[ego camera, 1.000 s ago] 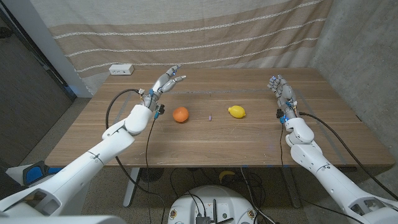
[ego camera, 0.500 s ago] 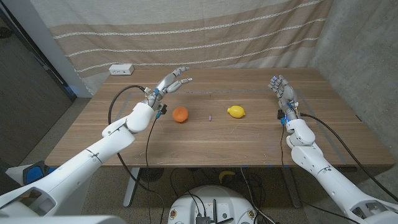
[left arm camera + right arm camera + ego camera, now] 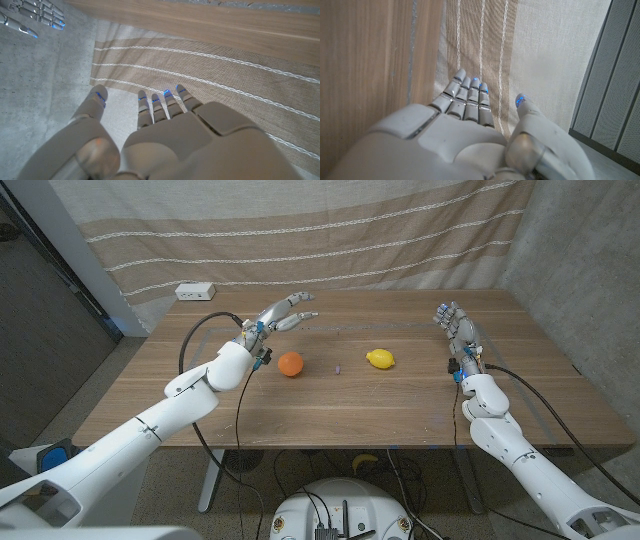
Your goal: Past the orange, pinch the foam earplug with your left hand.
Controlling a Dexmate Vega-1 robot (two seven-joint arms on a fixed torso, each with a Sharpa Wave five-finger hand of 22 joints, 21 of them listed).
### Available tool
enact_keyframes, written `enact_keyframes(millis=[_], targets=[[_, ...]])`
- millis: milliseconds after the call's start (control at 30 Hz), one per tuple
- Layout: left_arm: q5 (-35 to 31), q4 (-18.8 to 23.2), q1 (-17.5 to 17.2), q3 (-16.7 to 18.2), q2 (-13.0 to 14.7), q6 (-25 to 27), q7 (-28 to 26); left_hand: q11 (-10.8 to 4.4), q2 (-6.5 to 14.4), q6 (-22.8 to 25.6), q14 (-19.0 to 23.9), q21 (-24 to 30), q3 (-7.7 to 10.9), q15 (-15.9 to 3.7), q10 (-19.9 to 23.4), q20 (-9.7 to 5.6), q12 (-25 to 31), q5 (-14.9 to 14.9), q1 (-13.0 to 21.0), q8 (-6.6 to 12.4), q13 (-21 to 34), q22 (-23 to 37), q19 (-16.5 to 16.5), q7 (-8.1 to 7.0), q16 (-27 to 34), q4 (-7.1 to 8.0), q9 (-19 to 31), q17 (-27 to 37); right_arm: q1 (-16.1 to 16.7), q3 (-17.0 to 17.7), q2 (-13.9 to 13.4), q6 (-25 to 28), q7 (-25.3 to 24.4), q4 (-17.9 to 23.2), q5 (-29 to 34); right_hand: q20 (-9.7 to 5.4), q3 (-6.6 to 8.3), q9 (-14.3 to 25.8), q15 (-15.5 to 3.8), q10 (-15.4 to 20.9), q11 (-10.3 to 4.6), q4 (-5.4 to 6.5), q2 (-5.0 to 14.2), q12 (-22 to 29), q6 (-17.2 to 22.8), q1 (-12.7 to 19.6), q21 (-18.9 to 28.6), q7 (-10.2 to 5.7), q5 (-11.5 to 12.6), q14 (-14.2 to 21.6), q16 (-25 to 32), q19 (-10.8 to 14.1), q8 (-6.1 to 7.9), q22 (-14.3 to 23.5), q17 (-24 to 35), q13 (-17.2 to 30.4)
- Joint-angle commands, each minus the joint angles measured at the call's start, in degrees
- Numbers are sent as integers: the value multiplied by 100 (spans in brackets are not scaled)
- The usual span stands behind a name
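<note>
Head view, left to right: a white power strip [image 3: 195, 292] sits at the far left edge of the wooden table [image 3: 330, 405]. The left hand [image 3: 279, 314] hovers beyond the orange [image 3: 290, 364], fingers spread and holding nothing. The small foam earplug [image 3: 339, 368] lies between the orange and the lemon [image 3: 380, 360], apart from both. At the right edge the right hand [image 3: 453, 325] stands raised, fingers loosely apart, empty.

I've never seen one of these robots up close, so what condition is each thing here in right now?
Left hand: open, fingers spread, above the table behind the orange.
Right hand: open, holding nothing.
Round orange: resting on the wooden table, untouched.
Small purple foam earplug: lying untouched.
Yellow lemon: lying untouched.
</note>
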State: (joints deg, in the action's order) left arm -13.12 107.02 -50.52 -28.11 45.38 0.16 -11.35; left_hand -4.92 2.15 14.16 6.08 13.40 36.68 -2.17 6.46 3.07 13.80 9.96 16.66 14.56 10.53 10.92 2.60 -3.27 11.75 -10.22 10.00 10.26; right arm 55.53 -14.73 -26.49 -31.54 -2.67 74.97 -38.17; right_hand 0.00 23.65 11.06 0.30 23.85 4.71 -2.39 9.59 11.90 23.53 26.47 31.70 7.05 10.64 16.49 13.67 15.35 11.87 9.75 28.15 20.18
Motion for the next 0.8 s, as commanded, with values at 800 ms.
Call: enact_keyframes(millis=[800], targets=[[-858, 606, 461, -381, 507, 602, 1199, -87, 25, 396, 206, 66, 91, -155, 199, 5, -25, 26, 539, 80, 31, -4, 253, -68, 5, -61, 33, 6, 241, 114, -5, -151, -31, 152, -61, 12, 8, 19, 8, 38, 72, -85, 34, 40, 100, -68, -71, 5, 62, 65, 52, 71, 13, 15, -19, -13]])
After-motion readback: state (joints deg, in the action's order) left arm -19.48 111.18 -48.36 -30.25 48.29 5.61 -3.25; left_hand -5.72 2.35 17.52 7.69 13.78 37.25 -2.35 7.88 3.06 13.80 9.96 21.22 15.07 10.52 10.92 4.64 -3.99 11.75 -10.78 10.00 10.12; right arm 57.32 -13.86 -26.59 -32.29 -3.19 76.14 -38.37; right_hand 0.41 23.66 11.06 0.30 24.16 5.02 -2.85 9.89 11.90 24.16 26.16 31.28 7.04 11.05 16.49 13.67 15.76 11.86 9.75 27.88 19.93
